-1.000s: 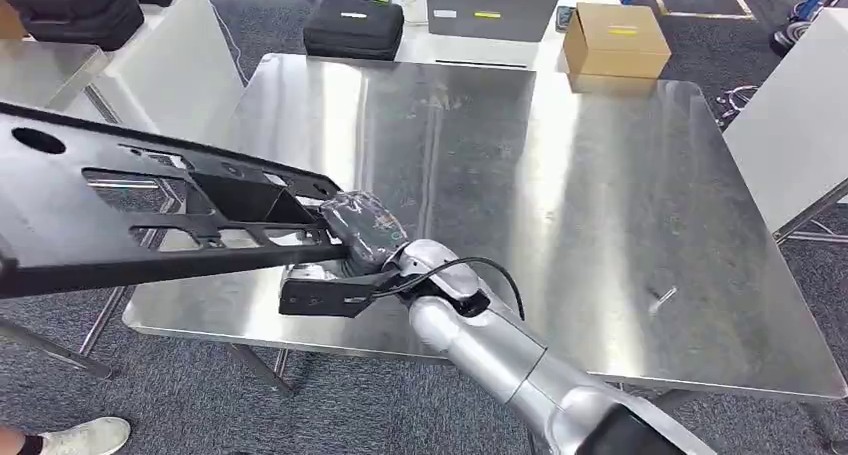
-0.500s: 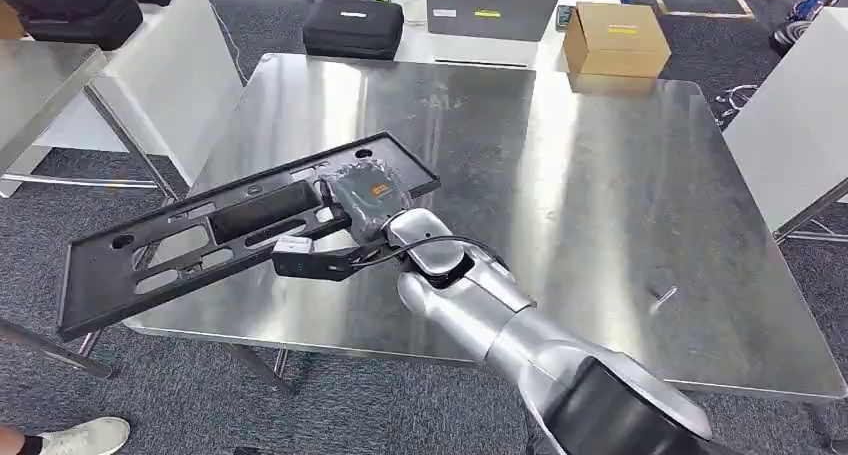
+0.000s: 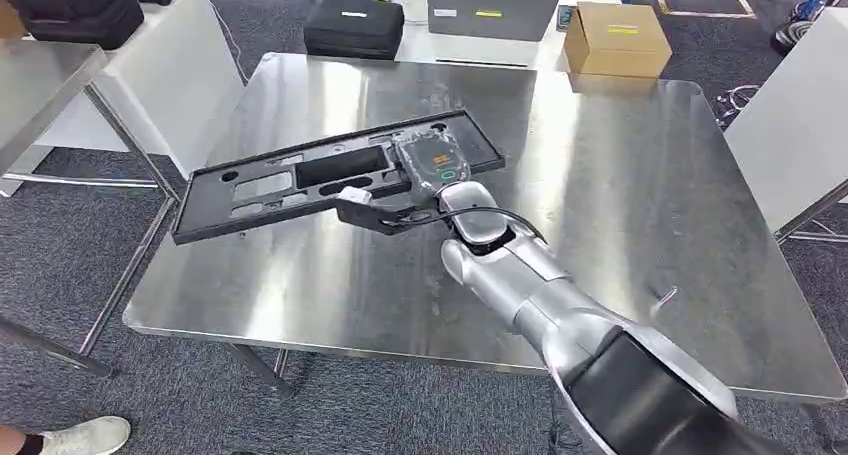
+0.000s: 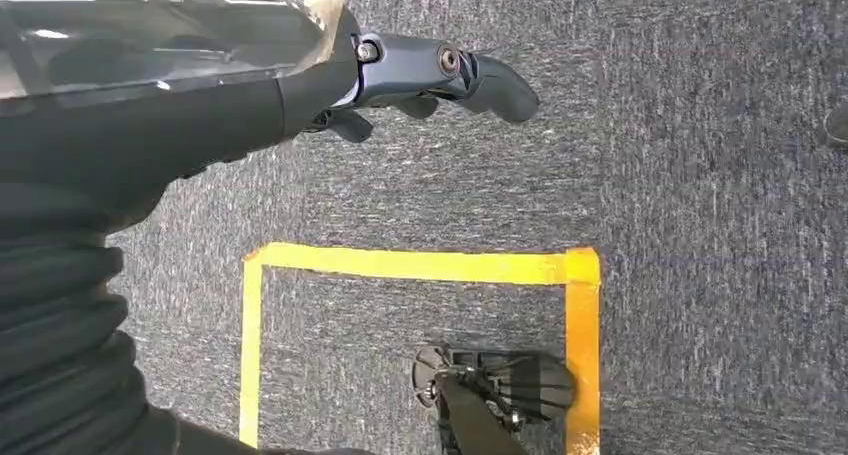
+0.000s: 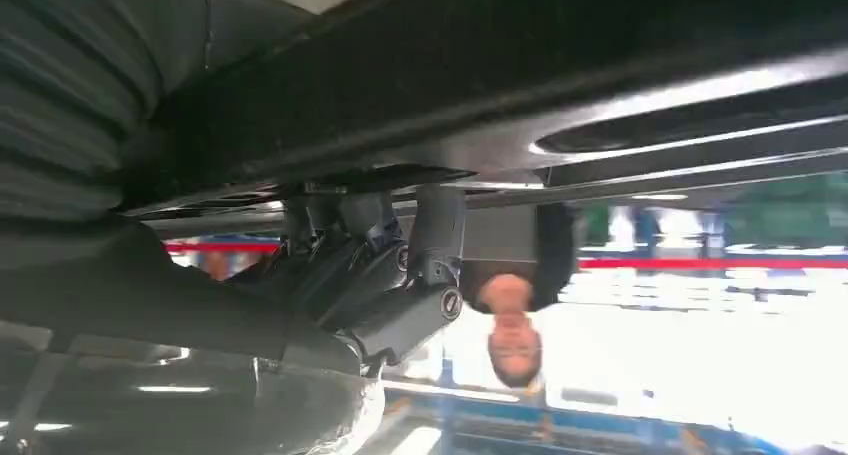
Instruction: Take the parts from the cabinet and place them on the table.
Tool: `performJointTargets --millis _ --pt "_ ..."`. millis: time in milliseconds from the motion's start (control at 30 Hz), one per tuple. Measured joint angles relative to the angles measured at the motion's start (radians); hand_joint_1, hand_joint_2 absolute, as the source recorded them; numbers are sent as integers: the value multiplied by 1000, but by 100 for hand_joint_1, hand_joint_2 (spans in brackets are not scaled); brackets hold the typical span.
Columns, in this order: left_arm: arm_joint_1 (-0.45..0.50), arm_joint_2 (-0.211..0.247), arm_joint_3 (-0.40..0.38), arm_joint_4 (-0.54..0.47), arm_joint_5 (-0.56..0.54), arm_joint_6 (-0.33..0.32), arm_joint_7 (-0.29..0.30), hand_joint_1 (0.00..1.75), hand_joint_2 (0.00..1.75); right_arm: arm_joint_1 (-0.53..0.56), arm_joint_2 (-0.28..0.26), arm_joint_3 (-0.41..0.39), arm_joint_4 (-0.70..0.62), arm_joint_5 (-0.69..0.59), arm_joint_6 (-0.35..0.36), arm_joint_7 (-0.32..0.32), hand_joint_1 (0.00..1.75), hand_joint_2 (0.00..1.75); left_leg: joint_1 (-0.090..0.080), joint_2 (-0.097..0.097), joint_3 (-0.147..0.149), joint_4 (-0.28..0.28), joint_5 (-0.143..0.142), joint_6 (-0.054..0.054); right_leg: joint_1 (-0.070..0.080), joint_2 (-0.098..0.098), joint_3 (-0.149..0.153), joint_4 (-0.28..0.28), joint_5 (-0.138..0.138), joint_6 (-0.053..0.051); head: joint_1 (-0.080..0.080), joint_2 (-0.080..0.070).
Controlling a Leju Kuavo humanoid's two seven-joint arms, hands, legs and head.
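A long black plastic panel (image 3: 290, 180) with several cut-outs lies flat and low over the left half of the steel table (image 3: 620, 205). Its left end reaches about to the table's left edge. My right hand (image 3: 430, 165) grips the panel near its right end, from the near long side. In the right wrist view the dark fingers (image 5: 400, 265) reach over the panel's top face. I cannot tell whether the panel touches the table. My left hand (image 4: 440, 70) hangs over grey carpet, fingers apart and holding nothing.
A cardboard box (image 3: 615, 37), a black case (image 3: 353, 27) and a grey laptop (image 3: 492, 8) stand behind the table's far edge. A small metal piece (image 3: 662, 297) lies near the table's right front. White panels (image 3: 170, 70) flank the table. Yellow floor tape (image 4: 420, 265) marks the carpet.
My right hand has swung the panel forward and to the right, from close to the camera at the left down to low over the table.
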Motion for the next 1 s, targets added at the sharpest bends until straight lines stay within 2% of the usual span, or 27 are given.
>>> performJointTargets --millis 167,367,800,1000 --pt "2 1 -2 0 6 4 0 0 175 -8 -30 -35 31 12 -18 47 175 175 0 0 0 0 0 0 0 0 0 0 0 0 0 0" --pt "7 2 -2 0 8 10 0 0 175 -11 -74 -81 55 8 -26 48 175 175 0 1 0 0 0 0 0 0 0 0 0 0 0 0" --pt "7 3 -15 0 9 10 0 0 175 -12 -85 -98 76 10 -26 48 175 175 0 0 0 0 0 0 0 0 0 0 0 0 0 0" --pt "11 3 -16 0 16 11 -9 0 175 -12 -102 -109 86 24 -25 80 175 175 0 0 0 0 0 0 0 0 0 0 0 0 0 0"
